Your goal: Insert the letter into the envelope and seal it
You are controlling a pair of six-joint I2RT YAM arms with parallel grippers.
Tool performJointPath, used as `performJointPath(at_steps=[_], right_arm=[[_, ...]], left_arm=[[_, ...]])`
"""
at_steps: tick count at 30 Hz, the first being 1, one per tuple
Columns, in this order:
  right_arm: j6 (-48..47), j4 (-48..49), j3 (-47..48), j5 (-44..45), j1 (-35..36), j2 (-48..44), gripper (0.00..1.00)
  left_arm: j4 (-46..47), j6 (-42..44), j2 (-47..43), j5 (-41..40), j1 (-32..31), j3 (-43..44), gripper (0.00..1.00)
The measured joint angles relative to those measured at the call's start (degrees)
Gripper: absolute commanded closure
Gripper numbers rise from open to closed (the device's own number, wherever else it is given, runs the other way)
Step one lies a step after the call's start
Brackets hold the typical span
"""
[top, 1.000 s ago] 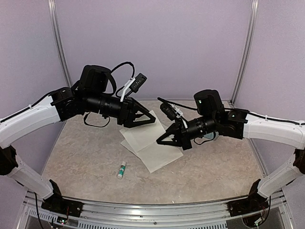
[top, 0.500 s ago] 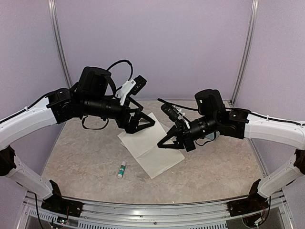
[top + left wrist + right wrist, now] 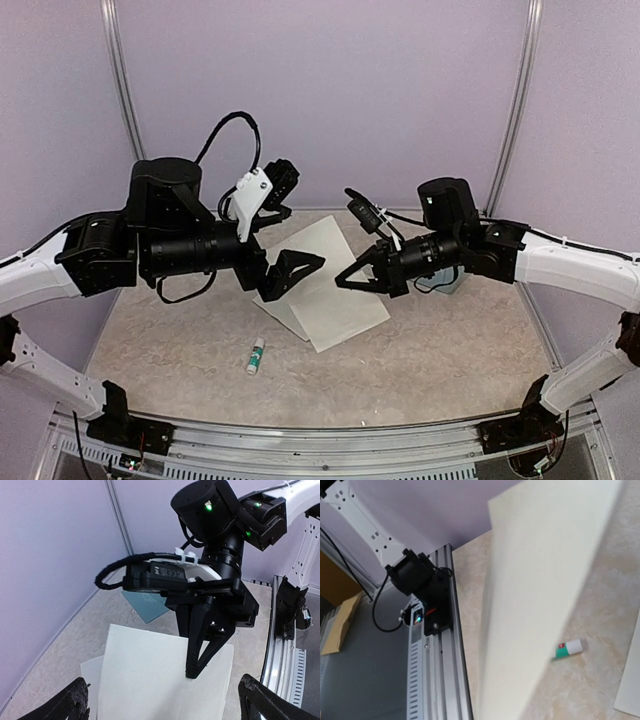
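Observation:
The letter [image 3: 335, 300] [image 3: 145, 670] is a pale off-white sheet held up over the middle of the table. My right gripper [image 3: 343, 283] [image 3: 192, 673] is shut on its edge. In the right wrist view the lifted letter [image 3: 545, 580] fills the middle of the frame and hides the fingers. My left gripper [image 3: 297, 267] [image 3: 167, 707] stands open just left of the sheet, nothing between its fingers. The teal envelope [image 3: 145, 605] [image 3: 452, 284] lies flat behind the right arm, mostly hidden in the top view.
A second pale sheet [image 3: 272, 306] [image 3: 90, 670] lies under the letter, sticking out on its left. A white-and-green glue stick [image 3: 257, 355] [image 3: 569, 649] lies nearer the front edge. The metal front rail [image 3: 440, 670] and purple walls bound the table.
My left gripper has opened wider and drawn back left. My right gripper, still shut, has risen a little and tilted the sheet's edge up.

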Motion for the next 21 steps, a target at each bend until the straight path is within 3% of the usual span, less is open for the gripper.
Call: performJointPath(at_steps=[12,19,21], right_arm=[[4.6,4.1,0.0,-4.1,-0.6,-2.0,1.0],[5.1,4.5,0.0,-5.2,-0.9,-2.1,1.0],[5.1,4.5,0.0,-5.2,-1.2,-2.1,1.0]], left_arm=[[-6.4,1.9,11.1,1.8,-1.5,0.0,0.03],[-8.6,2.3,11.5,1.5,-1.5,0.1,0.43],[-8.8,2.7,11.5,1.5,-1.5,0.1,0.47]])
